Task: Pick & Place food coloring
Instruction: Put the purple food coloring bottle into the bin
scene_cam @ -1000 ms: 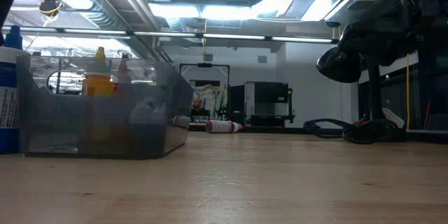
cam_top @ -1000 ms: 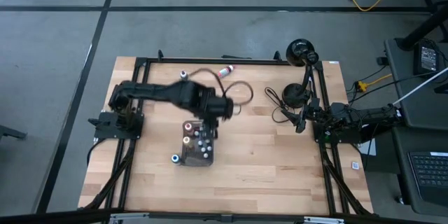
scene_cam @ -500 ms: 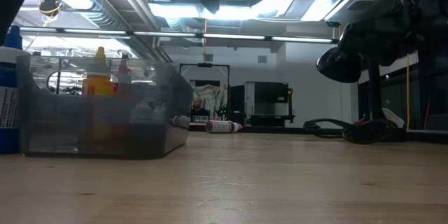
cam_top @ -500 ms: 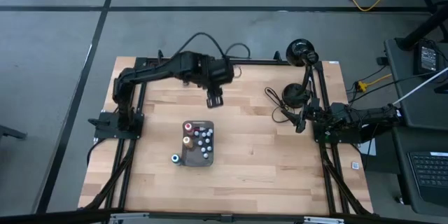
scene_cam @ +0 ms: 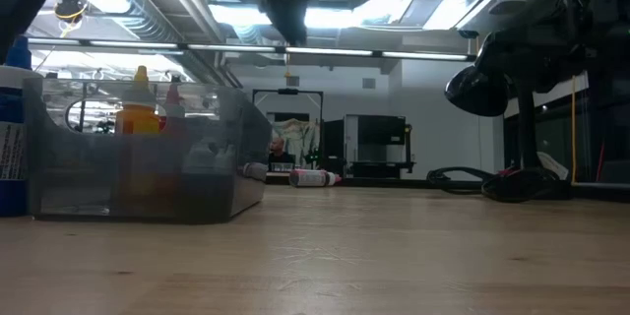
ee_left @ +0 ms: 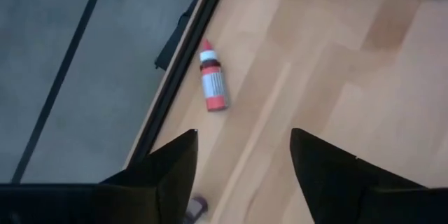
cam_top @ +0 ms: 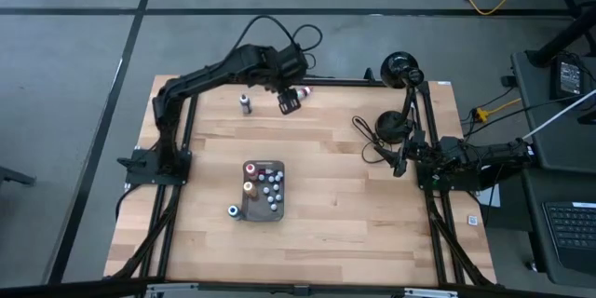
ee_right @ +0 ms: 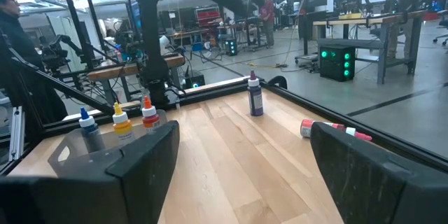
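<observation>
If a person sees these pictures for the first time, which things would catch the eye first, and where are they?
Probably the left gripper, which hangs open above the table's far edge, over a red bottle lying on its side there. Next, the dark tray near the middle of the table, crowded with small food coloring bottles, with one blue-capped bottle standing just outside it. The right gripper waits open at the table's right side.

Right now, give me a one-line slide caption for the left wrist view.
Left gripper open above the table edge, a red bottle lying on its side ahead.
</observation>
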Motion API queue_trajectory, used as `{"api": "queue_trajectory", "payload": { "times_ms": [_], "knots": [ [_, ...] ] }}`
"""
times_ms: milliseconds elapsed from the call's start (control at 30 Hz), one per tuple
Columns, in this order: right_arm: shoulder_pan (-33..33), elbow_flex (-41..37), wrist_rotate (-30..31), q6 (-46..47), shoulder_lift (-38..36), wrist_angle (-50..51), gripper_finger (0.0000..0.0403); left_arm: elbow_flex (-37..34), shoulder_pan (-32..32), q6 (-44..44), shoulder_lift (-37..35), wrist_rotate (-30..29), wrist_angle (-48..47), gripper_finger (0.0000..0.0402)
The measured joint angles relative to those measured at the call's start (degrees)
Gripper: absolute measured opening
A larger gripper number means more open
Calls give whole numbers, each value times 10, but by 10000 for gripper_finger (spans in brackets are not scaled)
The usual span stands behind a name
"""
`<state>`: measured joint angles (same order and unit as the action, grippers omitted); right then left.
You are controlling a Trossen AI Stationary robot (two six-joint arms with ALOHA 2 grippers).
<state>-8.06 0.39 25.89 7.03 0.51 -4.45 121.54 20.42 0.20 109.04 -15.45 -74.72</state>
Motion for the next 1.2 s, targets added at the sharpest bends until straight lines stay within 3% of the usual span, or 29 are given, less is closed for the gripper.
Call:
{"api": "queue_trajectory", "payload": {
  "times_ms": [233, 733, 933, 1200],
  "knots": [
    [0, 0, 0, 0, 0, 0, 323, 0, 21, -30, 43, 0, 50, 250],
    [0, 0, 0, 0, 0, 0, 323, 0, 81, -51, 174, 5, 68, 251],
    [0, 0, 0, 0, 0, 0, 323, -5, 104, -50, 189, 40, 66, 251],
    [0, 0, 0, 0, 0, 0, 323, -9, 122, -70, 189, -3, -90, 251]
  ]
}}
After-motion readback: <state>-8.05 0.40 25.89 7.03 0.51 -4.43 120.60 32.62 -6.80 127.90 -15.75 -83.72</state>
